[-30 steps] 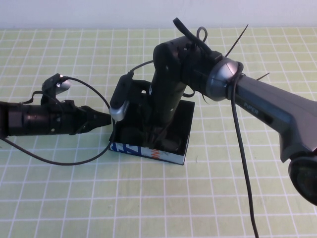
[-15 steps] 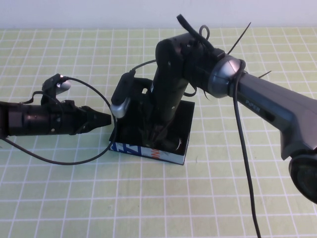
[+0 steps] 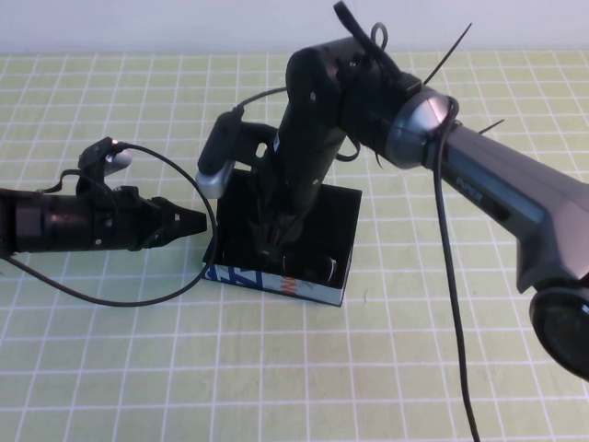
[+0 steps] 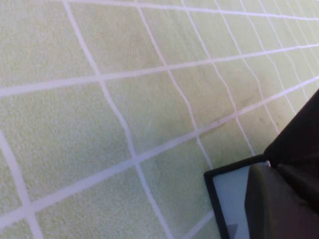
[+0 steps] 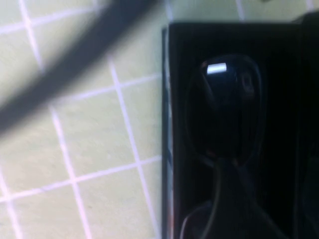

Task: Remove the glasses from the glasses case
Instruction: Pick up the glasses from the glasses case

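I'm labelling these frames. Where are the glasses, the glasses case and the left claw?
glasses point(image 5: 227, 107): right wrist view, on a dark lens.
glasses case point(image 3: 276, 282): high view, on its printed front side.
left claw point(image 3: 195, 222): high view, at its tip.

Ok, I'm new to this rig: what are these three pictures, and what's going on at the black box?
The high view looks down on a two-armed robot at a green checked cloth. The other two pictures come from cameras on each wrist. The glasses case lies open. The right gripper reaches down into it; its fingers are hidden, so no grasp can be confirmed. The right wrist view shows the glasses inside the case. The left gripper, shut and holding nothing, waits beside the case.
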Available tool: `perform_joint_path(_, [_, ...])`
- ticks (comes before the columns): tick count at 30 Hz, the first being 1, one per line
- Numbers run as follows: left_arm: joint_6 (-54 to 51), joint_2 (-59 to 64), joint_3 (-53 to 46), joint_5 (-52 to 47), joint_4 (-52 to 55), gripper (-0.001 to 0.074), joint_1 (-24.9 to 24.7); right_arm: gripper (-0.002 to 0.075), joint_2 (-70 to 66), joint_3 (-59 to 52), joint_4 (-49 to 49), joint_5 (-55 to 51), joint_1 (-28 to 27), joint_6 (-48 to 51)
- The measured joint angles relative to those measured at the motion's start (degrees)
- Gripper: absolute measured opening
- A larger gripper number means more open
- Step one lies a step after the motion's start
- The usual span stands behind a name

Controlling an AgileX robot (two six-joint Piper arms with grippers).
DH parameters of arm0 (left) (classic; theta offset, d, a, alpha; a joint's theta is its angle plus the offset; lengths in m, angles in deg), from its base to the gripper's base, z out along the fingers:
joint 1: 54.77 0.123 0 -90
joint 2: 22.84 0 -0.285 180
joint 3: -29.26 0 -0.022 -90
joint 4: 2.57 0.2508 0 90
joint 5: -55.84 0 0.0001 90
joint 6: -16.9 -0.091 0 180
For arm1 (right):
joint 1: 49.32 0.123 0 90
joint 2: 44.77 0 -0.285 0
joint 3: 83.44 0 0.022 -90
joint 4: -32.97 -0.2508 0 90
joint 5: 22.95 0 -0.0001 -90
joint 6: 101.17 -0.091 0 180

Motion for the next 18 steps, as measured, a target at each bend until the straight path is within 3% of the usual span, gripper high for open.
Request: perform_joint_path(18, [0.0, 0.0, 0.0, 0.0, 0.0, -0.0005, 0.0, 0.0298, -2.9, 0.0, 0.8, -0.1, -0.5, 0.1])
